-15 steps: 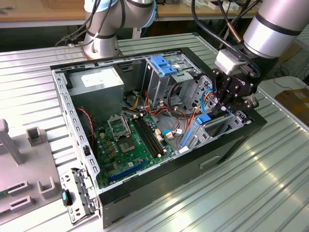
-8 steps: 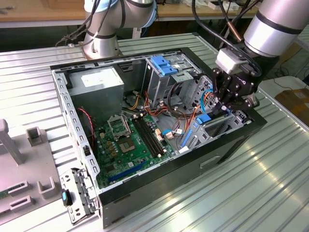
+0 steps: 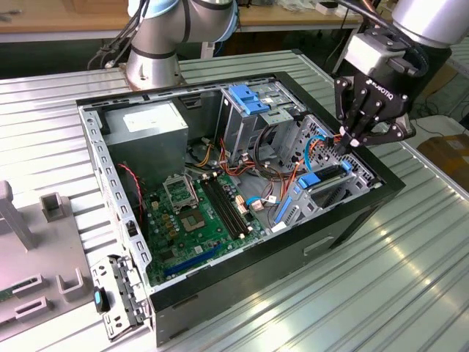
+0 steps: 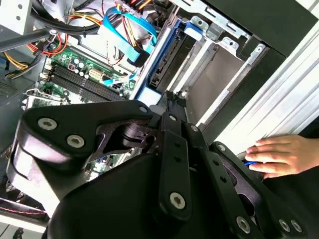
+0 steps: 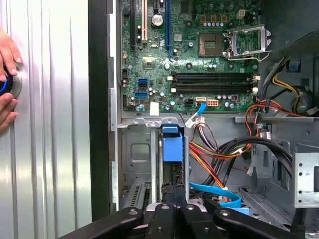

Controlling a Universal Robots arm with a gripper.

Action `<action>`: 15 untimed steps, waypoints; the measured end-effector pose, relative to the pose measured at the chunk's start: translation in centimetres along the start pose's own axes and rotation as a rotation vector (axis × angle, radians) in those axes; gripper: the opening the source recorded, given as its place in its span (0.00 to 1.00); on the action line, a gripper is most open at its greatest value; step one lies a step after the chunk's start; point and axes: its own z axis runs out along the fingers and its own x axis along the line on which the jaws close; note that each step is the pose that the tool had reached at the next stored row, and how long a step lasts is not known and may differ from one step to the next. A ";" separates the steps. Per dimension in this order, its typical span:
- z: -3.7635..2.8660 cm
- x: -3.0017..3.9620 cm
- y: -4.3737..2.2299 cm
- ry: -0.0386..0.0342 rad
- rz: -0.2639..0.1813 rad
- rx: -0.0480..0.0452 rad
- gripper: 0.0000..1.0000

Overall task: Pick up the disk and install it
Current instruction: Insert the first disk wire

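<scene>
The pincer (image 3: 350,141) hangs over the open computer case (image 3: 183,308) at the drive cage by its front edge, fingers pressed together above the top edge of the disk (image 5: 173,149), which stands upright in the cage slot. A person's hand (image 4: 279,155) rests on the ribbed tabletop (image 3: 410,279) beside the case.

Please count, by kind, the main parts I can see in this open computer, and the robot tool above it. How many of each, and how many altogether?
Computer case: 1
Motherboard: 1
CPU socket: 1
Power supply: 1
Disk with blue rails: 1
Pincer: 1
Total: 6
</scene>
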 end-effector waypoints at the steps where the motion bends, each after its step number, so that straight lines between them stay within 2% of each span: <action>1: 0.00 0.00 0.00 0.0000 -0.001 0.0000 0.11; 5: 0.11 0.00 -0.11 -0.0004 -0.100 0.0014 0.11; 10: 0.23 -0.01 -0.31 -0.0013 -0.198 0.0028 0.11; 11: 0.28 -0.01 -0.35 -0.0015 -0.235 0.0033 0.11; 12: 0.36 -0.01 -0.58 -0.0019 -0.289 0.0041 0.11; 14: 0.37 -0.08 -1.47 -0.0019 -0.292 0.0042 0.11; 15: 0.40 -0.18 -2.34 -0.0020 -0.294 0.0042 0.11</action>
